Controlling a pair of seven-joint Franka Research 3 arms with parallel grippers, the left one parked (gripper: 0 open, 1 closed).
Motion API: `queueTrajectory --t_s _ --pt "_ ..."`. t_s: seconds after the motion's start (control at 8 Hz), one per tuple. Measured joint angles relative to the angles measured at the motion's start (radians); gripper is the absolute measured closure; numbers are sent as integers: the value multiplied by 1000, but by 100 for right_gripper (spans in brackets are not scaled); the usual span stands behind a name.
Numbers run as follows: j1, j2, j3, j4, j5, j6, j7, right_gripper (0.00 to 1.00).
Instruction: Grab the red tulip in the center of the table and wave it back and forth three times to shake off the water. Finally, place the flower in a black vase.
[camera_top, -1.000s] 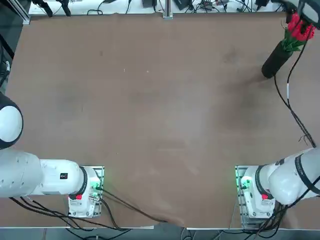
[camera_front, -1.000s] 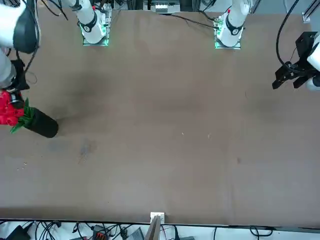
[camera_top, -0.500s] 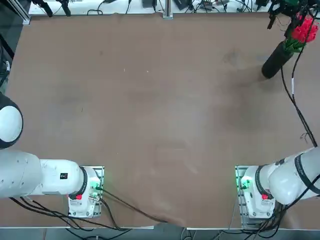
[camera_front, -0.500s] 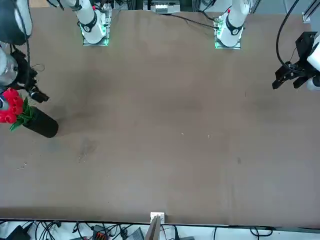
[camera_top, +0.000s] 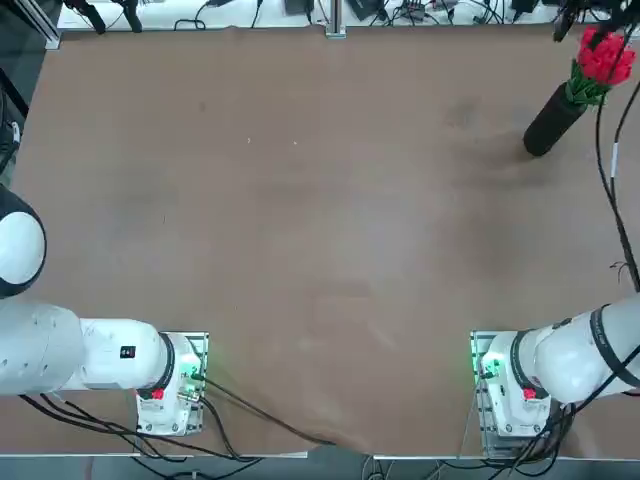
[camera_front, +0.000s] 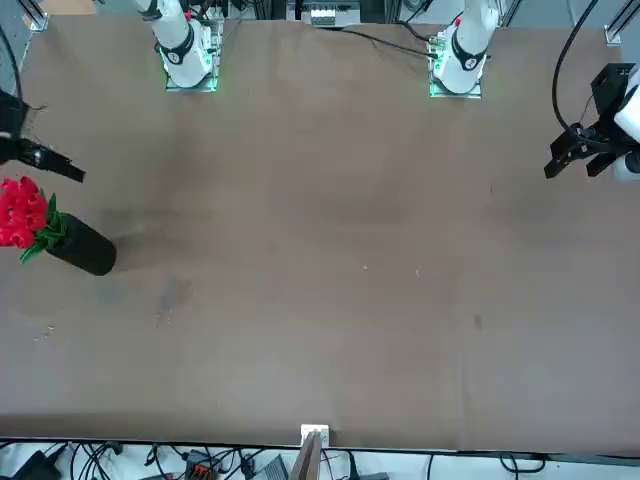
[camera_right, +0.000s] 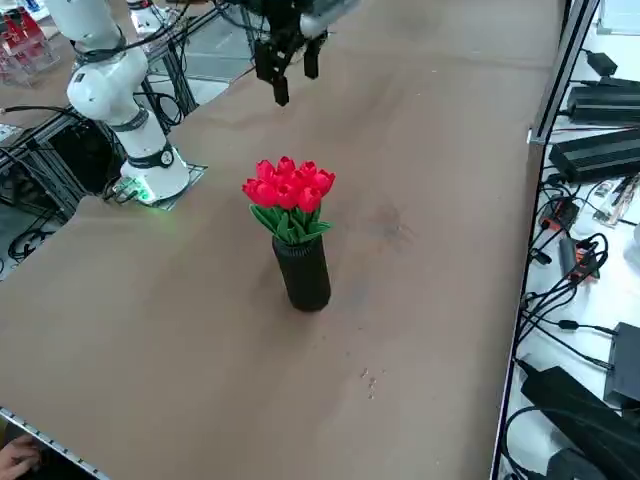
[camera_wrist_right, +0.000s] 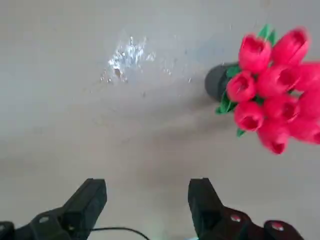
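The red tulip (camera_right: 290, 185) stands upright in the black vase (camera_right: 303, 272), near the far right corner of the table (camera_top: 320, 220). The top view shows the tulip (camera_top: 603, 58) leaning out over the vase (camera_top: 552, 118). My right gripper (camera_right: 295, 80) hangs open and empty above the table, clear of the flower on the robot's side of it. In the wrist view its fingers (camera_wrist_right: 200, 200) stand wide apart, with the tulip (camera_wrist_right: 272, 87) and the vase mouth (camera_wrist_right: 216, 80) off to one side. The front view has the tulip (camera_front: 20, 212), the vase (camera_front: 85, 248) and the gripper (camera_front: 55, 165) at the left edge.
A patch of water drops (camera_wrist_right: 125, 57) glistens on the table beside the vase. A black cable (camera_top: 610, 170) trails from the right arm along the table's right side. Cables and power units (camera_right: 600, 150) lie beyond the far edge. A person's hand (camera_right: 15, 455) shows at the table's corner.
My right gripper has lifted off the tulip heads and drawn back toward the robot, open throughout. The tulip stays standing in the vase.
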Motion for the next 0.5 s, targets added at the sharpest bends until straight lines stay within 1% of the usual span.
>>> queueTrajectory --t_s 0.12,0.25,0.38,0.5 --pt "-60 -24 109 19 -49 -2 -15 0" --pt "-164 -48 267 14 -76 -4 -15 0" --pt "-242 -66 384 -13 -81 -4 -9 0" --pt "-266 -82 423 -59 -81 7 -7 0"
